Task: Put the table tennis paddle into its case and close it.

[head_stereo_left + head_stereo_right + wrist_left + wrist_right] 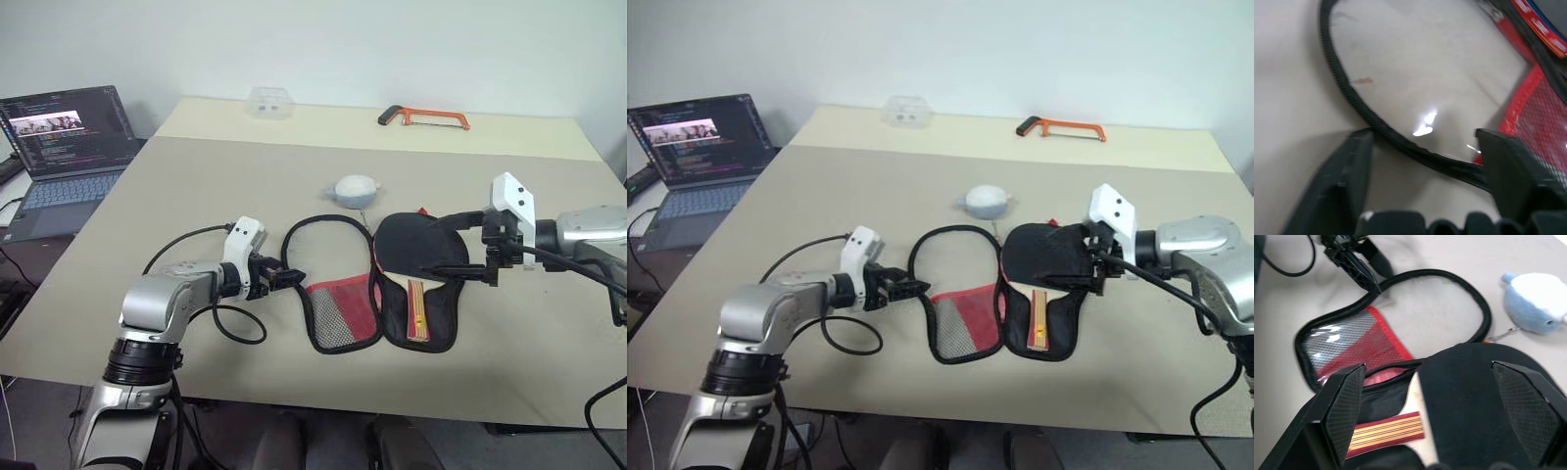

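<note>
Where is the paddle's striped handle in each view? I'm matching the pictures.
Left eye view: striped handle, lower centre-right, in the case's right half.
Right eye view, similar.
Left wrist view: striped edge, probably it.
Right wrist view, near its fingers.
Shared landmark: red mesh pocket.

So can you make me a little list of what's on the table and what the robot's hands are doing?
case: case lies unzipped and spread flat, red mesh flap on its left half
paddle: paddle lies in the case's right half, black head away from the robot, striped handle toward it
left gripper: left gripper open, fingers either side of the flap's black edge
right gripper: right gripper open, over the paddle
other things: light blue plush toy, orange hacksaw, laptop
</note>
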